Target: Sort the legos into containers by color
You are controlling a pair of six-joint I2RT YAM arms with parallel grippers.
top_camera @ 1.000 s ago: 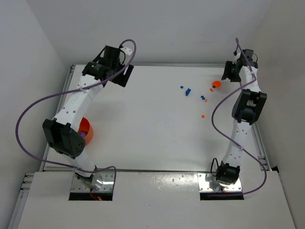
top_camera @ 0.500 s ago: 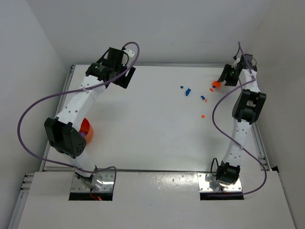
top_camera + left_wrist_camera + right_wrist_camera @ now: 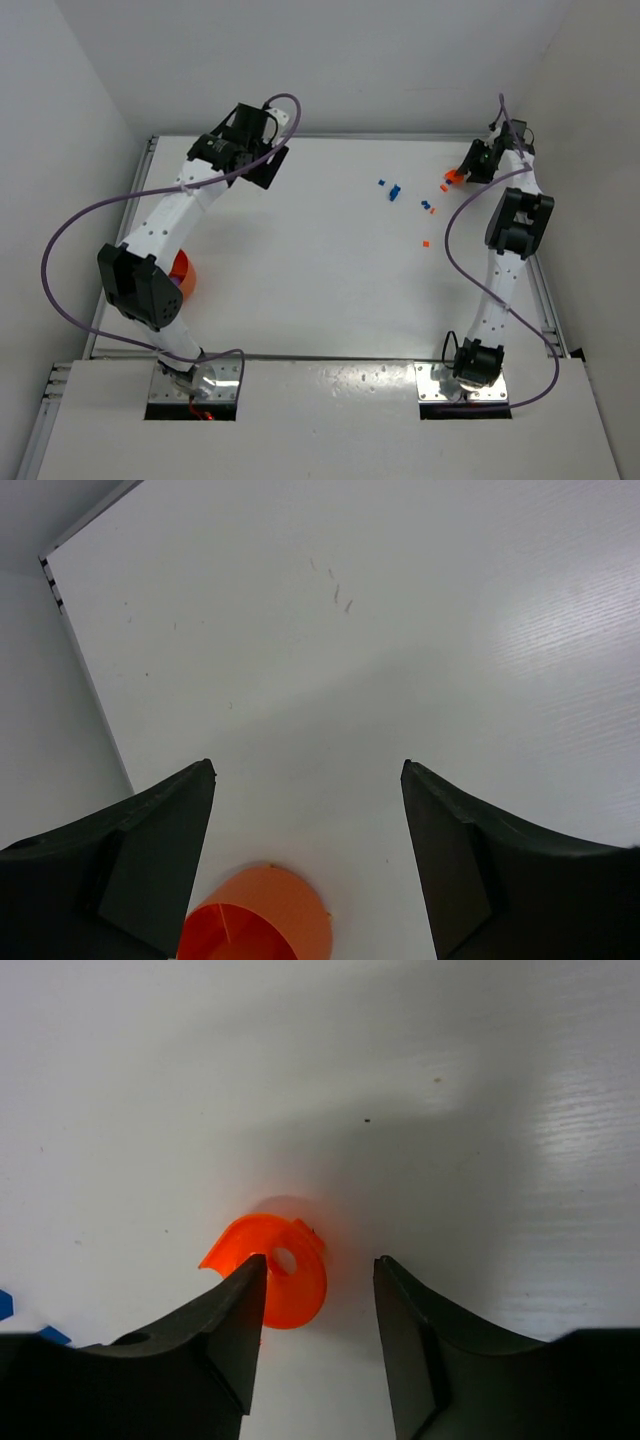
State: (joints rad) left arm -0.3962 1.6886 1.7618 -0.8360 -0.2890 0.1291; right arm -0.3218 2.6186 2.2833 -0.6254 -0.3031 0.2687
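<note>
A flat round orange piece [image 3: 290, 1295] with a hole lies on the white table at the far right [image 3: 452, 179]. My right gripper [image 3: 318, 1265] is low over it and open. The left fingertip [image 3: 248, 1278] overlaps the piece's edge and the right fingertip [image 3: 388, 1272] stands apart from it. Blue legos [image 3: 394, 190] and small orange bits [image 3: 425, 243] lie scattered to the left of that gripper [image 3: 466, 170]. My left gripper [image 3: 305, 768] hangs open at the far left [image 3: 266, 162], with an orange container [image 3: 258, 922] low between its fingers, touching neither.
An orange bowl [image 3: 181, 274] sits at the table's left side, half hidden behind the left arm's elbow. Two blue bits [image 3: 48, 1335] show at the left edge of the right wrist view. The table's left rail [image 3: 52, 580] and white walls bound the space.
The right gripper has come down over the orange piece and its jaws have narrowed. The left gripper has drifted a little to the right.
</note>
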